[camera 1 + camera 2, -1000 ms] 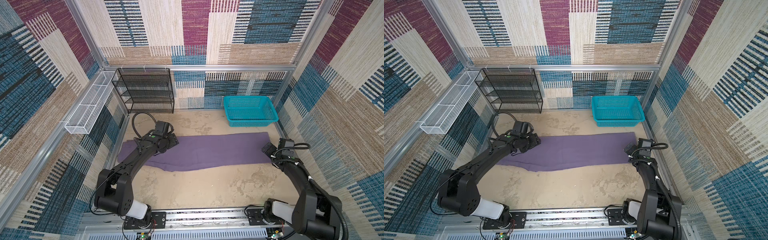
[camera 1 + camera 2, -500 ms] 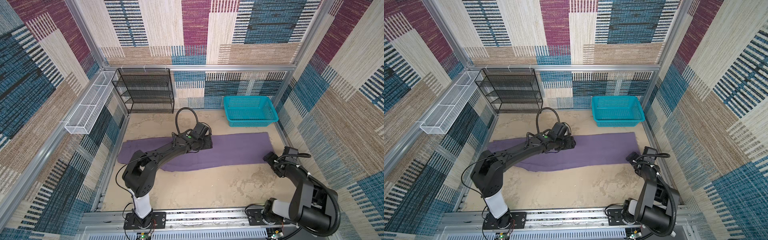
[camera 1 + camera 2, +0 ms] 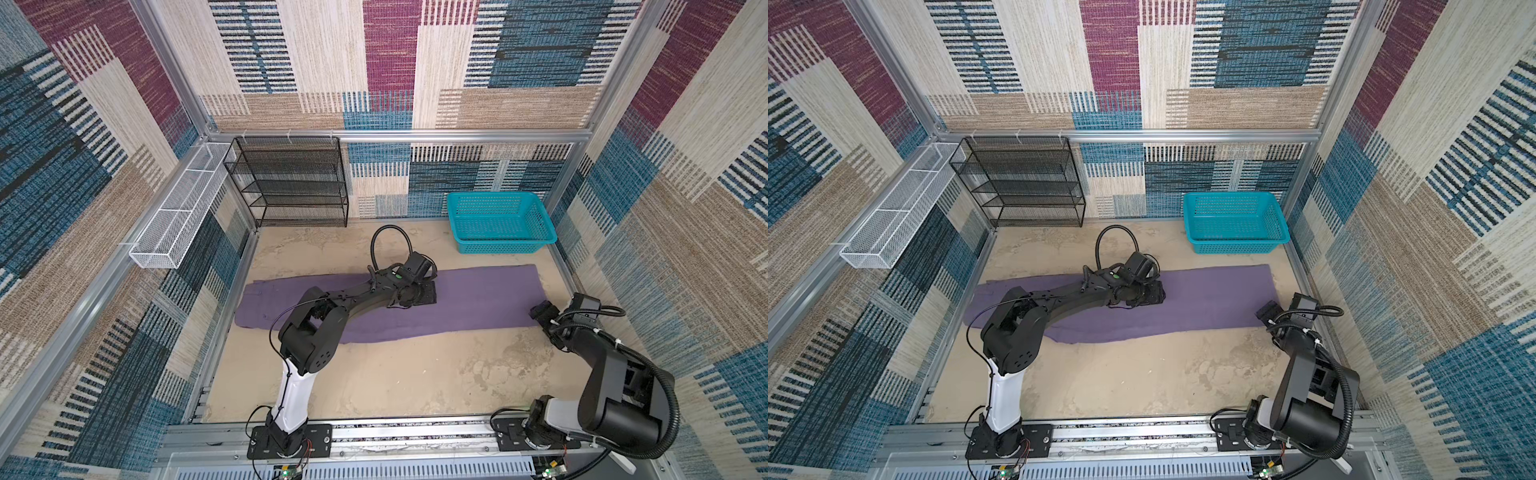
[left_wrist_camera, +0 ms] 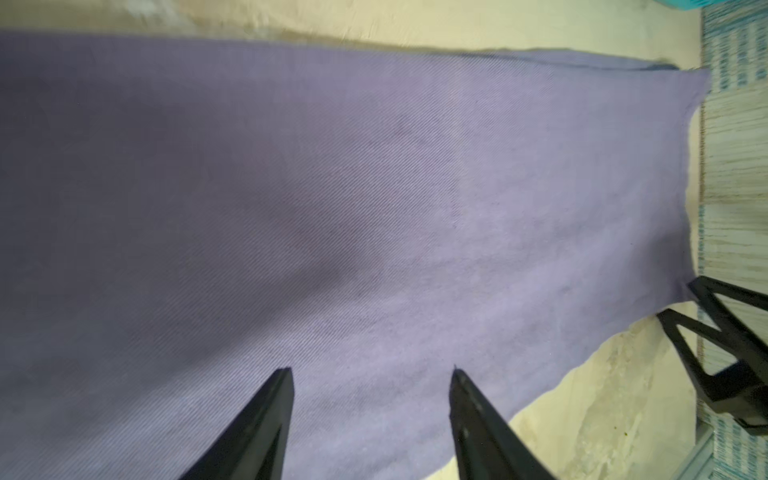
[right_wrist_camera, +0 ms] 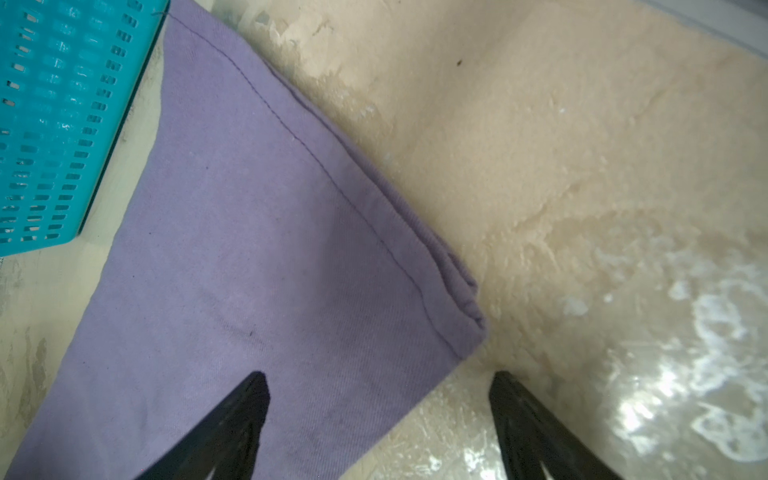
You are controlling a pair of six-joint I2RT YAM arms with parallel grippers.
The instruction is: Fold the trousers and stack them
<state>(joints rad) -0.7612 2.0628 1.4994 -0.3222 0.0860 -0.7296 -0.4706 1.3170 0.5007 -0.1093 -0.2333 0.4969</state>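
Note:
The trousers (image 3: 478, 299) (image 3: 1208, 301) are muted purple and lie as one long flat strip across the sandy table, from the left wall to the right side. My left gripper (image 3: 428, 295) (image 3: 1154, 293) rests low over the strip, just past its middle. In the left wrist view the left gripper (image 4: 370, 372) is open, with flat cloth (image 4: 374, 187) under both fingers. My right gripper (image 3: 538, 309) (image 3: 1266, 311) sits at the strip's near right corner. In the right wrist view the right gripper (image 5: 378, 376) is open and straddles the cloth's edge (image 5: 270, 249) by the stitched hem corner, holding nothing.
A teal basket (image 3: 498, 245) (image 5: 50, 124) stands just behind the trousers' right end. A black wire shelf (image 3: 291, 183) stands at the back left, and a white wire tray (image 3: 178, 220) hangs on the left wall. Bare sandy table lies in front of the trousers.
My left arm has swept right along the trousers, from about a third of the way along to just past the middle. The right gripper has narrowed a little and stayed by the right end.

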